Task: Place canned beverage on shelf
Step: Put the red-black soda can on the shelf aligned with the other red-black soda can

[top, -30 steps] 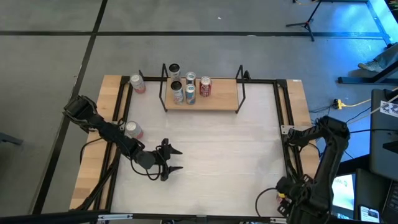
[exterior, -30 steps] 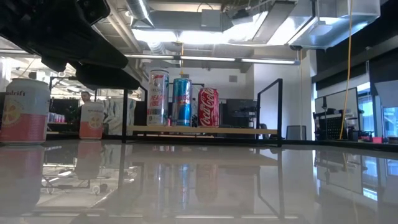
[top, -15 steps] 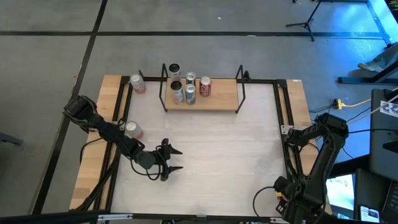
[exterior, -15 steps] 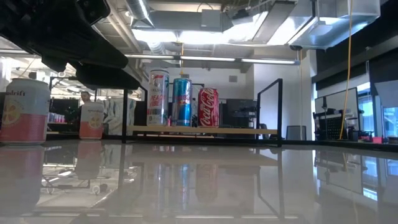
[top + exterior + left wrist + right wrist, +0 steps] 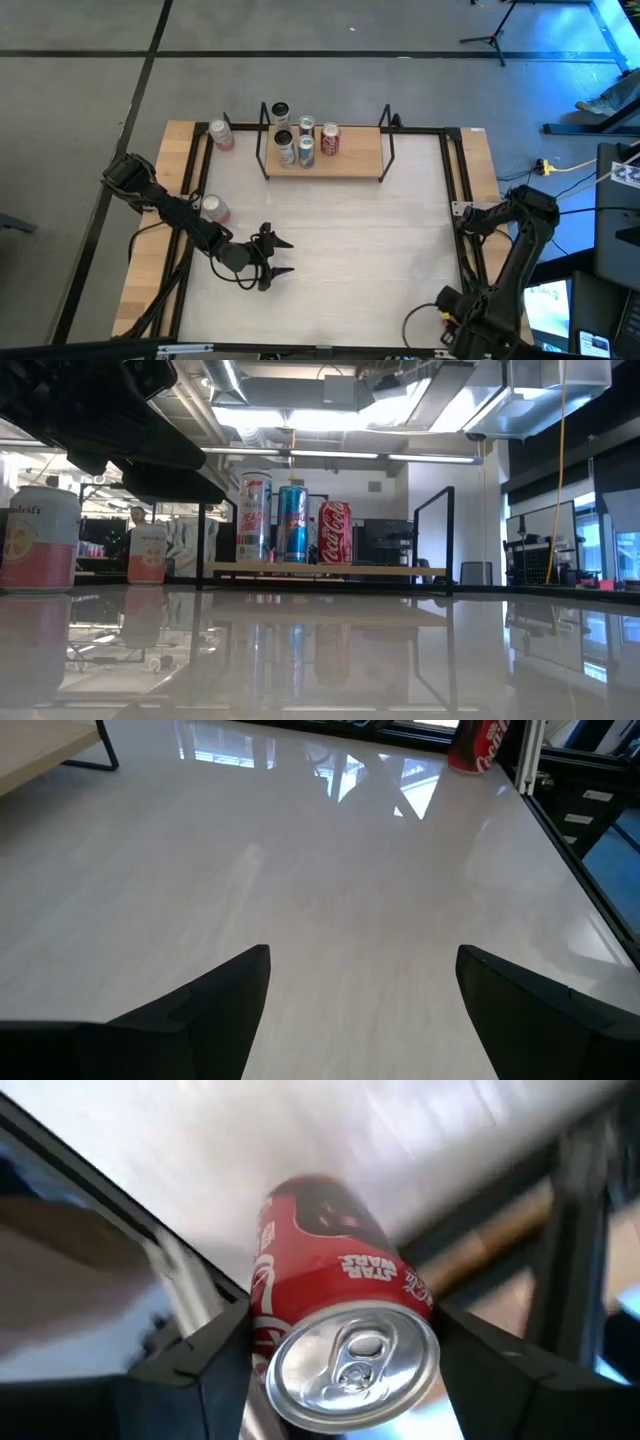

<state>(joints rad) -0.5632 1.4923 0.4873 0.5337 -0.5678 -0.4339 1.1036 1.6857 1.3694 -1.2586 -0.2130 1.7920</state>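
Now the right pincer (image 5: pixel 345 1372) is seen closed around a red Coca-Cola can (image 5: pixel 330 1280), its dark fingers (image 5: pixel 205 1370) pressed against both sides of the can below the silver lid. Over the last second the right arm has been drawn slightly further in over the near right corner of the worktop (image 5: pixel 360 250), where this can stands, so the pick is judged to have just been made. The lift and the carry are still to be done. The left pincer (image 5: pixel 278 256) is held open and empty, low over the near left part of the worktop, unmoved. The shelf (image 5: pixel 360 155) is set along the far edge, well apart from the held can. Five cans (image 5: pixel 306 140) are grouped at its left end, and its right half is left bare for the placement.
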